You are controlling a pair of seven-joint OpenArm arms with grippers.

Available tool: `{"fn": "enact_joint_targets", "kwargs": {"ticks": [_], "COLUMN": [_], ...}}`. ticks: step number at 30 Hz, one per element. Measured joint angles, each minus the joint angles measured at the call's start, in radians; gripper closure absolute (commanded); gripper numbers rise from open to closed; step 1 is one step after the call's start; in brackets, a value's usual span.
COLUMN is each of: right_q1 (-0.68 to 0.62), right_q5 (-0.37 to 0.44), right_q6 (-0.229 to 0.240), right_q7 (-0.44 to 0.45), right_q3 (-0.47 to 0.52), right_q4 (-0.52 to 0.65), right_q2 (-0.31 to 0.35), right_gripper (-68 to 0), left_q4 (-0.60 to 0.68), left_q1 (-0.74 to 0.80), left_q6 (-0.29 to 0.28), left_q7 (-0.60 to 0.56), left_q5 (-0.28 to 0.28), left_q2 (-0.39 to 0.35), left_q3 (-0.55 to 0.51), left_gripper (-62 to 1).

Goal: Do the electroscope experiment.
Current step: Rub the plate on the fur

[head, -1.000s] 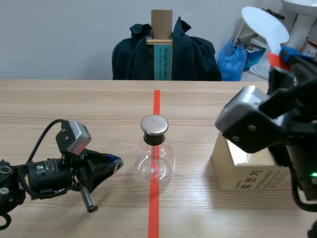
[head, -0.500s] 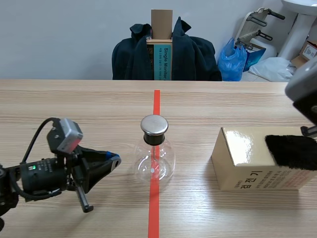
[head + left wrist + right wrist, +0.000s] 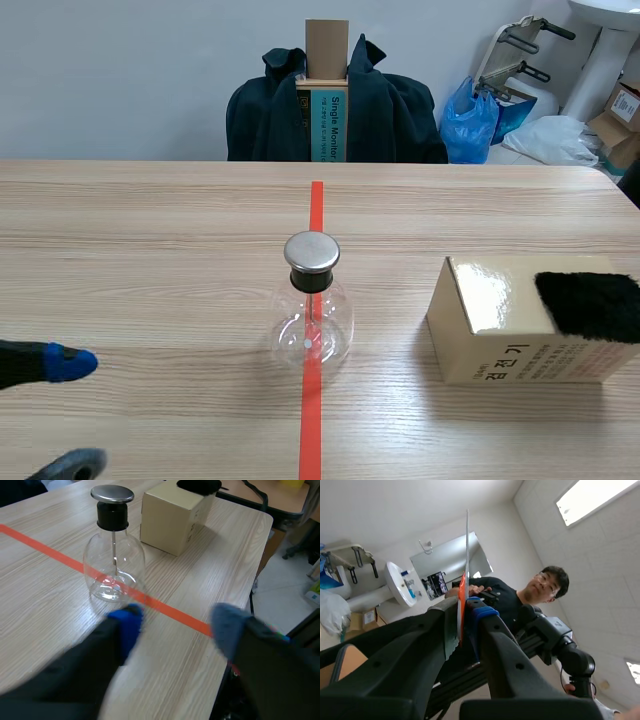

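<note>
A clear glass flask with a black neck and flat metal cap (image 3: 311, 300) is set mid-way along the wooden worktop (image 3: 150, 230), just ahead of the left gripper (image 3: 175, 627), whose fingers are held apart. Beside it is placed a glossy tan cardboard box (image 3: 500, 330), topped by a black furry cloth (image 3: 590, 305). The right gripper (image 3: 465, 612), pointed upward, is clamped on a thin flat plate with an orange-red band (image 3: 467, 540).

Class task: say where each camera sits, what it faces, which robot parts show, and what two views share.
Scene view: between the arms, facing across the table to the flask and box; left gripper tips show.
Left wrist view: looks down past its open gripper at the same flask and box.
Right wrist view: tilted up at the ceiling; right gripper shut on a thin white paddle.
</note>
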Motion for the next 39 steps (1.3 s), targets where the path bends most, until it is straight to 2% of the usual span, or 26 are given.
{"fn": "enact_joint_targets", "kwargs": {"ticks": [5,9,17,23,30,39], "right_q1": [0.0,0.0,0.057,0.12,0.152,0.178], "right_q5": [0.019,0.034,0.035,-0.057,-0.153,-0.183], "right_q6": [0.0,-0.003,-0.003,-0.003,-0.003,-0.007], "right_q7": [0.008,0.085,0.262,0.364,0.37,0.344], "right_q3": [0.044,0.055,0.055,0.055,0.055,0.076], "right_q4": [-0.005,-0.078,-0.367,-0.591,-0.773,-0.811], "right_q2": [0.0,0.0,-0.009,-0.057,-0.058,-0.058], "right_gripper": [-0.8,-0.8,-0.8,-0.8,-0.8,-0.8], "left_q4": [0.052,0.058,0.049,0.049,0.049,0.049], "left_q1": [0.069,0.06,0.052,0.05,0.05,0.05], "left_q6": [0.0,0.0,0.0,0.0,0.0,0.0], "left_q7": [-0.039,-0.038,-0.038,-0.035,-0.035,-0.034], "left_q5": [-0.001,0.0,0.0,0.0,0.0,0.0], "left_q2": [0.005,0.006,0.005,0.006,0.006,0.006], "left_q3": [-0.079,-0.08,-0.076,-0.074,-0.074,-0.074], "left_gripper": [-62.3,-62.3,-62.3,-62.3,-62.3,-62.3]}}
